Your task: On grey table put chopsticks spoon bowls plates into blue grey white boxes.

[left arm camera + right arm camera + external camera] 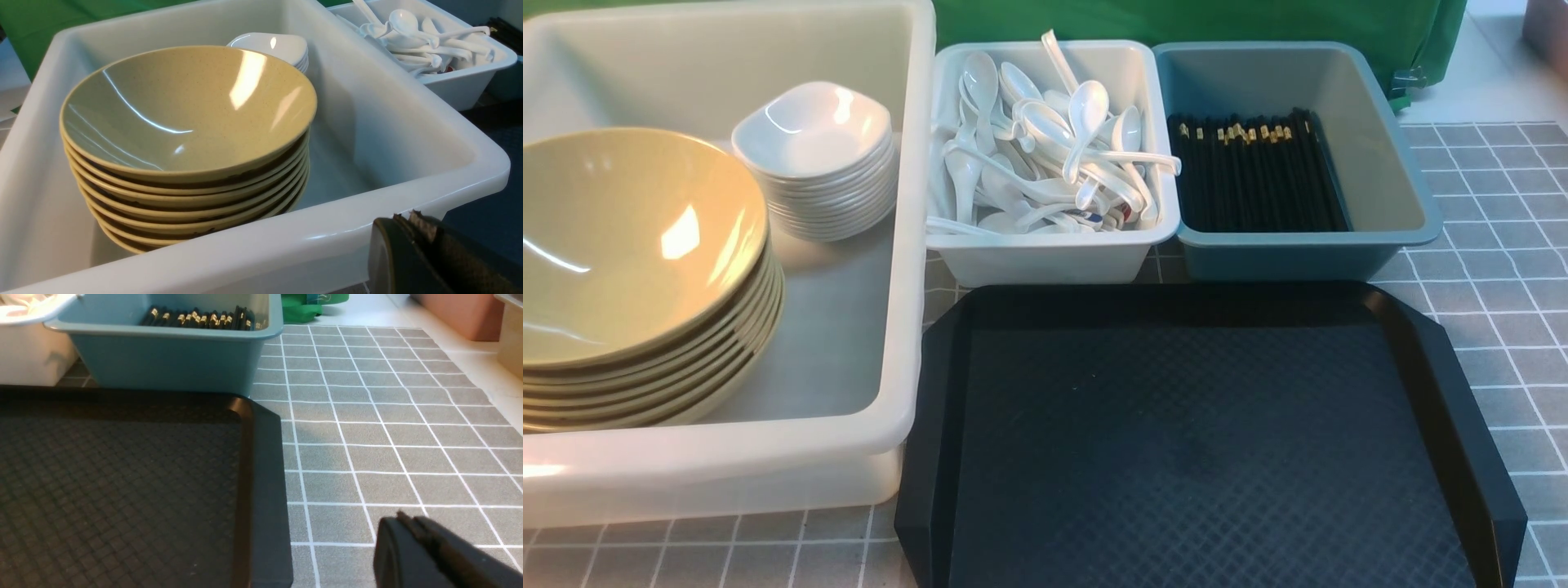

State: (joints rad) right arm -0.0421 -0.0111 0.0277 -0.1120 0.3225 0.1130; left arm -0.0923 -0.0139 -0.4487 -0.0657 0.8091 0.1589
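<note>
Bowls [637, 269]: stacked in the tub [882, 392], left of the tray [1201, 441], nested to save room.
Plates [817, 159]: stacked behind them.
Spoons [1045, 147], chopsticks [1254, 171]: sorted in boxes behind the tray.
Grippers [412, 228] [412, 535]: both clenched, empty.

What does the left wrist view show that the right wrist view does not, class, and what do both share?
Only the left wrist view shows the stacked bowls, the plates behind them, the large tub and the spoons. The right wrist view shows more of the chopsticks in the blue-grey box and the grey table. Both show the white box and a shut gripper: left gripper, right gripper.
</note>
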